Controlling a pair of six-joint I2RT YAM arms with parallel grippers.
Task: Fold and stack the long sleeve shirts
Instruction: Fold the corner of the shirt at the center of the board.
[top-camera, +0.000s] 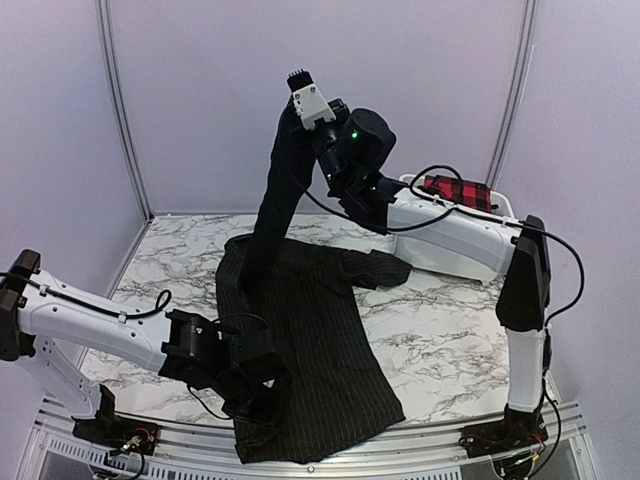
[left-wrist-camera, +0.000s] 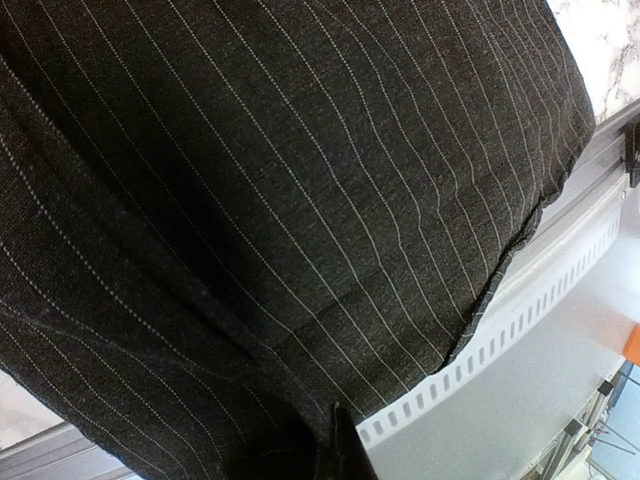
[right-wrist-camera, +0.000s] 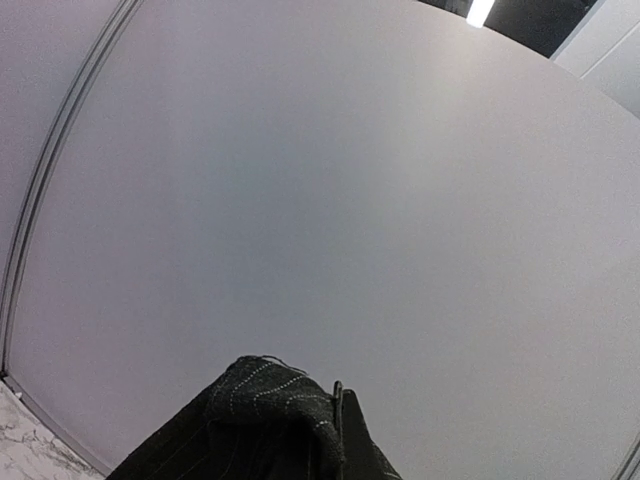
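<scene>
Right now you are in the folding step for the black pinstriped shirt (top-camera: 320, 330), which lies spread across the middle of the desk (top-camera: 460, 340) with its hem hanging over the near edge. Your right end effector (top-camera: 298, 88) is clamped on the end of one sleeve (top-camera: 270, 190), high above the far edge. Your left end effector (top-camera: 260, 400) is pinched together on cloth by the near edge. Next, I judge, you carry that sleeve across the body and lay it flat without dragging the shirt. The left fingertips are buried in fabric, no buttons can be made out, and the red plaid shirt (top-camera: 457, 189) at the far right corner is partly hidden behind the right arm.
</scene>
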